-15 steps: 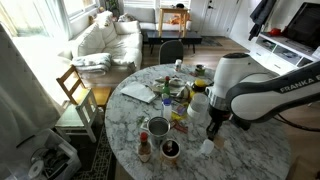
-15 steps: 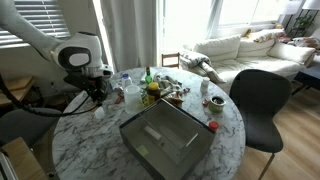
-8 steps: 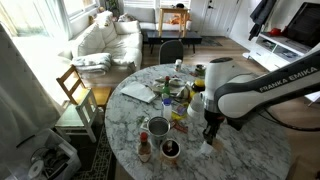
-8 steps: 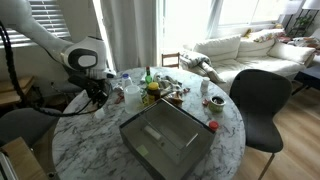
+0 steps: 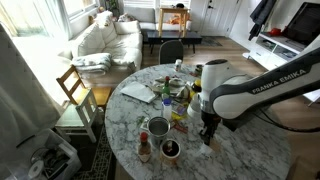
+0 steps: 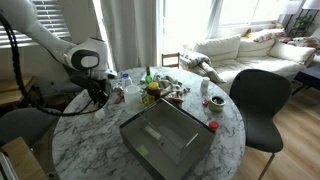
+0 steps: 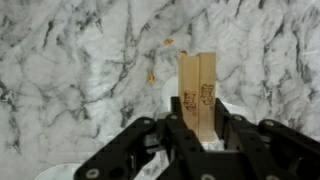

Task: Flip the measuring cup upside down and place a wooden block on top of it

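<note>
While the jaws clamp the wooden block [image 7: 197, 95] upright, the measuring cup [image 7: 232, 107] shows behind it

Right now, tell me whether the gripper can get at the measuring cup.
Probably yes: the gripper, jaws shut on the wooden block, hangs right above the measuring cup, and only the block shows between them in the wrist view.
</note>
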You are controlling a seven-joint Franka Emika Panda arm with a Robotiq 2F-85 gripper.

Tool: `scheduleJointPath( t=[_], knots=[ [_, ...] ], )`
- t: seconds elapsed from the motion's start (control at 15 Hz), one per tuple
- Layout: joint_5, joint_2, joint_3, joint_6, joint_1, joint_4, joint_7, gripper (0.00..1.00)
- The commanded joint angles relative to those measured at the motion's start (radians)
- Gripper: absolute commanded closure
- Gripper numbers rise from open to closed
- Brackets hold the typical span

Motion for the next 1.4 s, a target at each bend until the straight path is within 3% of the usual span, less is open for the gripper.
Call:
scheduleJointPath(
  t=[0.0, 0.47, 1.33],
  knots=[
    [-0.034, 0.007, -0.011, 0.002, 0.020, 0.000, 0.070, 0.92],
    [-0.065, 0.007, -0.019, 0.006, 0.027, -0.001, 0.132, 0.92],
    [-0.059, 0.015, -0.015, 0.017, 0.026, 0.007, 0.128, 0.92]
  ],
)
